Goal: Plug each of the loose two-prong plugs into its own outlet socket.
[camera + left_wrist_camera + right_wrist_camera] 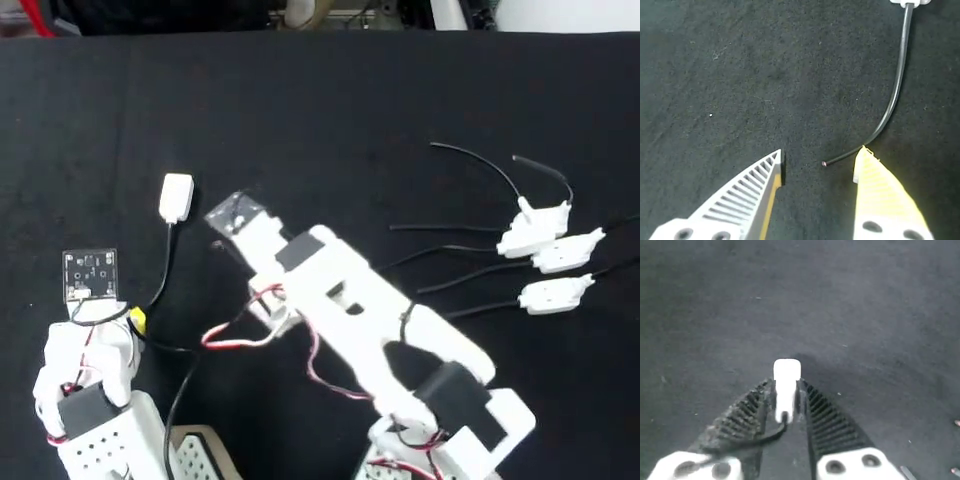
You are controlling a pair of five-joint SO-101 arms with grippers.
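High view, black table (400, 100), three white corded connectors (548, 250) clustered together, right gripper (786, 386) clamped on white plug (786, 371), left gripper (821, 152) spread wide beside black wire (892, 107) of white outlet socket.

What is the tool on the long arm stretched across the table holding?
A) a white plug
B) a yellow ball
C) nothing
A: the right tool is shut on a small white plug, which sticks out past its tips.
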